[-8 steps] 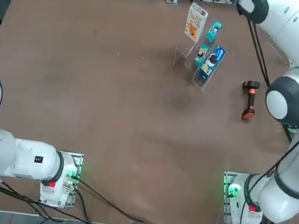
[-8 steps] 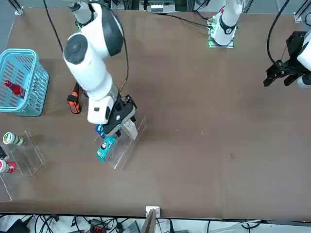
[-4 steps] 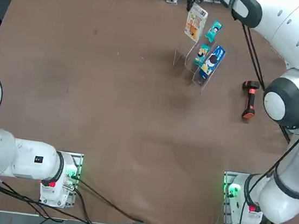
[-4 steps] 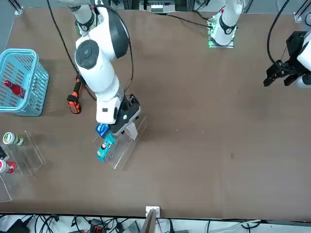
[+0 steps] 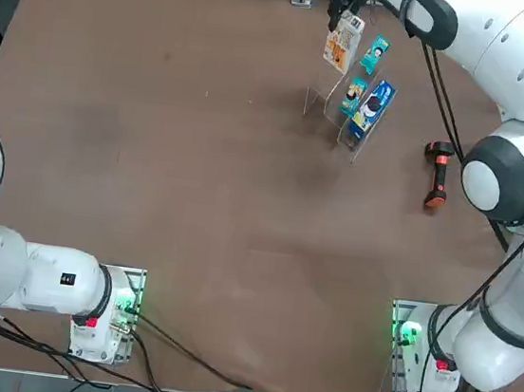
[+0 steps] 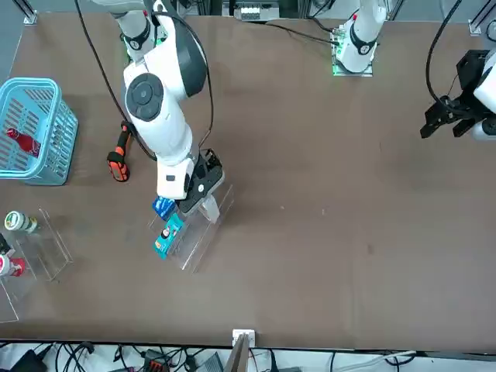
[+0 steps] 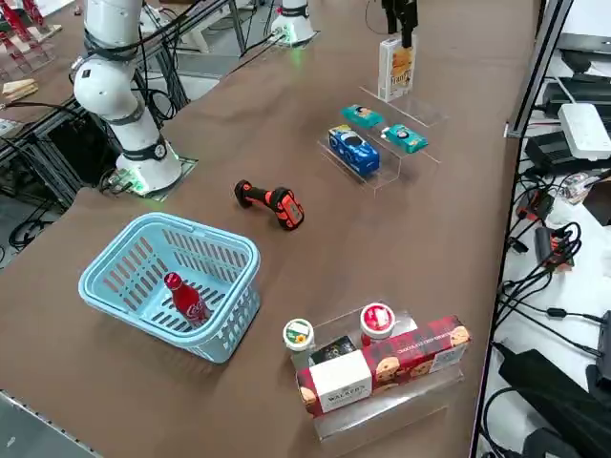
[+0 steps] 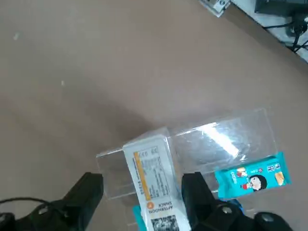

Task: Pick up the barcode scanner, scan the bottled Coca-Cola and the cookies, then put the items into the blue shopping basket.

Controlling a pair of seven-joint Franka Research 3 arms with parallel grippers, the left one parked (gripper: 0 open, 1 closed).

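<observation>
While the right claw (image 8: 142,192) hangs spread astride the cookies (image 8: 153,178), we should sink squarely and clamp its flat faces.

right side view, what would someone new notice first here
The blue basket in the near left part of the picture draws the eye, with a red cola bottle already lying inside it. Behind it the orange and black scanner lies alone on the brown table. At the far end the right arm's open tool hangs just over the upright white cookie box, one finger on either side of its top.
</observation>
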